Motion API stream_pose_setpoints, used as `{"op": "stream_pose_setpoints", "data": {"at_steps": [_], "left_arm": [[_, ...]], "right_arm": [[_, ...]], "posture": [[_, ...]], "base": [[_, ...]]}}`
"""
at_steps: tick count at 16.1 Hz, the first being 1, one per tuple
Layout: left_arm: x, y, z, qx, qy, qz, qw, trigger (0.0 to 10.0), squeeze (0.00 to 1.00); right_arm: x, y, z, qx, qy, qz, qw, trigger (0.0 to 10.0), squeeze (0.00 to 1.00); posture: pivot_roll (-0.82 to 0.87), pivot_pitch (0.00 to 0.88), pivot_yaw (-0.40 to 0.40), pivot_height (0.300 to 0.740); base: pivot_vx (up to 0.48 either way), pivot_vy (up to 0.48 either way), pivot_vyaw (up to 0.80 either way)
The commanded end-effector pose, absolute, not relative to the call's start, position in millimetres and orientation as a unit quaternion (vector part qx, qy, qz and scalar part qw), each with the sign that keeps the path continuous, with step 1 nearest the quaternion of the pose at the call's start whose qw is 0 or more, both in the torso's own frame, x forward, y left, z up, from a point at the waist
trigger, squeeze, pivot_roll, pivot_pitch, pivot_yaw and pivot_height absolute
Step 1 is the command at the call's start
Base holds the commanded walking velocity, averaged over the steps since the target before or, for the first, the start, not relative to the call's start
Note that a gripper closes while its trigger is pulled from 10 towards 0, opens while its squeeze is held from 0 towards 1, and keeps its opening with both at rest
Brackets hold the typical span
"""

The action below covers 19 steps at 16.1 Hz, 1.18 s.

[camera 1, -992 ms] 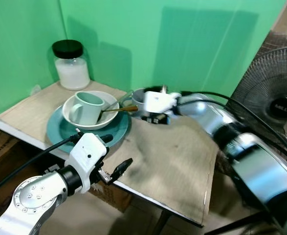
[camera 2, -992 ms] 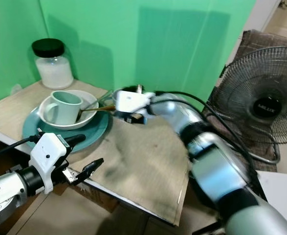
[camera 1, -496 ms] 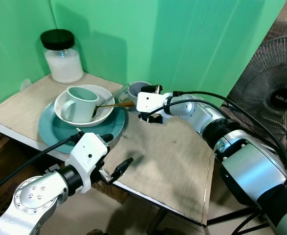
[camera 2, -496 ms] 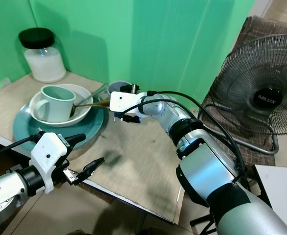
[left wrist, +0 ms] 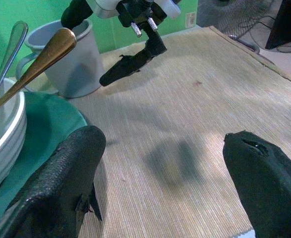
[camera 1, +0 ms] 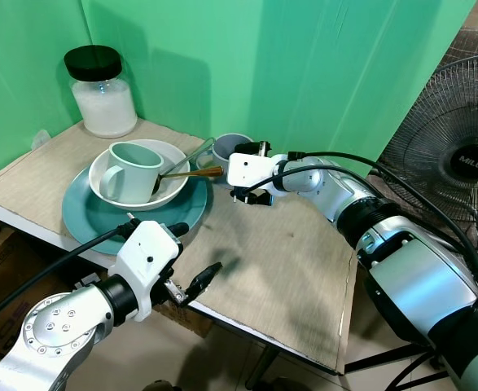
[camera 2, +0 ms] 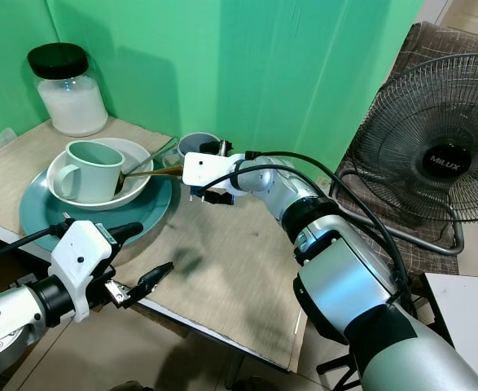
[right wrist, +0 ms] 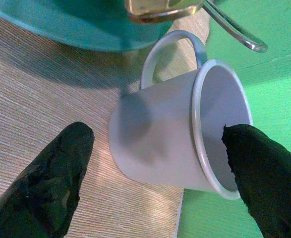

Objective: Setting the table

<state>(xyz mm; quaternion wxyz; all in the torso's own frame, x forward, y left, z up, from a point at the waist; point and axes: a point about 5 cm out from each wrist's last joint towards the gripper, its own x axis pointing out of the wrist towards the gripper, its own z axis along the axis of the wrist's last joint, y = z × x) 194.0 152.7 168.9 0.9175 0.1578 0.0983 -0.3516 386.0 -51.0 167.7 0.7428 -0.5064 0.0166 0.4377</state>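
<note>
my right gripper has its fingers spread wide around the grey mug, holding nothing. it looks light, rigid and slick, so i'd pinch across the body; left gripper hangs open and empty at the table edge.

Home corner (green-walled): laid table, fan.

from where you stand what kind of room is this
Probably a staged dining corner in a home, not a real kitchen: a small table with a woven mat against a green backdrop, set with a teal plate, bowl and mug, and a floor fan beside it.
</note>
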Motion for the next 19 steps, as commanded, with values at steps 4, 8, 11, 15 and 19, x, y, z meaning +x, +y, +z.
{"op": "stream_pose_setpoints", "data": {"at_steps": [4,8,11,15,19], "left_arm": [[193,151,173,0.160,0.091,-0.354,0.917,10.0,0.00],[187,171,160,0.161,0.108,-0.333,0.923,10.0,0.00],[185,166,167,0.163,0.098,-0.335,0.923,10.0,0.00],[185,163,174,0.164,0.084,-0.337,0.923,10.0,0.00],[186,162,175,0.165,0.078,-0.334,0.925,10.0,0.00]], "right_arm": [[390,-53,175,-0.518,0.015,0.428,0.741,10.0,0.00],[391,-52,169,-0.543,0.060,0.426,0.721,2.9,0.00],[391,-53,171,-0.545,0.058,0.424,0.721,1.6,0.00],[394,-52,179,-0.544,0.046,0.416,0.727,0.7,0.00],[396,-49,190,-0.538,0.022,0.413,0.735,0.2,0.00]], "posture": [[0.05,0.101,-0.091,0.740],[0.08,0.184,-0.083,0.740],[0.08,0.181,-0.082,0.740],[0.07,0.173,-0.080,0.740],[0.07,0.164,-0.081,0.740]], "base": [[0.000,0.000,0.00],[0.000,0.000,0.00],[0.000,0.000,0.00],[0.000,0.000,0.00],[0.000,0.000,0.00]]}}
